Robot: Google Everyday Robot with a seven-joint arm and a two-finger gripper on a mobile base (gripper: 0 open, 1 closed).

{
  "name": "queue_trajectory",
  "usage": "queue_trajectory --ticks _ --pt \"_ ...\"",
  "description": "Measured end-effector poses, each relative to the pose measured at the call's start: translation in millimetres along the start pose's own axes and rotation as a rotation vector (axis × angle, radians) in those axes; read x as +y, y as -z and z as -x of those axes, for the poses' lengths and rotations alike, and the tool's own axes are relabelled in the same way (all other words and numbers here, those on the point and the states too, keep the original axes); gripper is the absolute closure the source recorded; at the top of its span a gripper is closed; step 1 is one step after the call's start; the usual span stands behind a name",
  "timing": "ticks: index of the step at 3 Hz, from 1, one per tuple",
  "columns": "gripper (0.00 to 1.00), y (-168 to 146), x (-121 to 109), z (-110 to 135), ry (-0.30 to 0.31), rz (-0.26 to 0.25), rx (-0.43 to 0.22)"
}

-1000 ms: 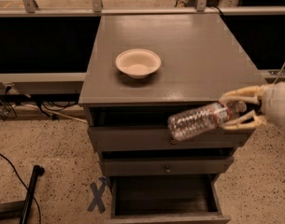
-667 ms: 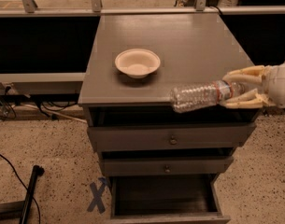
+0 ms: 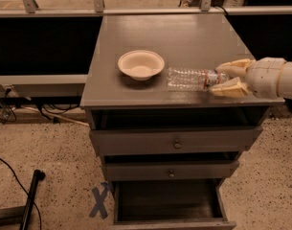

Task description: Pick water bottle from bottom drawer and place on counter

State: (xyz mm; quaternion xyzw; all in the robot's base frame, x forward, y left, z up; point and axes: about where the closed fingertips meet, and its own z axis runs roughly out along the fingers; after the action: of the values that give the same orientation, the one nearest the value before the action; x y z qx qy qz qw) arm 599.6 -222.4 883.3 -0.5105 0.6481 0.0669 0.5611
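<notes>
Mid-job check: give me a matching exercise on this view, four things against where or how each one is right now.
Things:
1. water bottle
2. bowl
3. bottom drawer
4. gripper

Places or states:
A. pulled open, nothing visible inside
B. at the right edge of the counter, clamped on the bottle's neck end
C. upright on the counter, left of the bottle
D. on its side over the counter, neck pointing right

Pairs: 1-D, 2-C, 3-A, 4-B
</notes>
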Motion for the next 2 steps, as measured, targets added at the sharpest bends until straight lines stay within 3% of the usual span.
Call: queue_trajectory --ticks 1,2 --pt "1.00 -27 -15 -23 -0.067 -0.037 0.056" --pt "0.82 -41 -21 -30 -0.076 -0.044 0.082"
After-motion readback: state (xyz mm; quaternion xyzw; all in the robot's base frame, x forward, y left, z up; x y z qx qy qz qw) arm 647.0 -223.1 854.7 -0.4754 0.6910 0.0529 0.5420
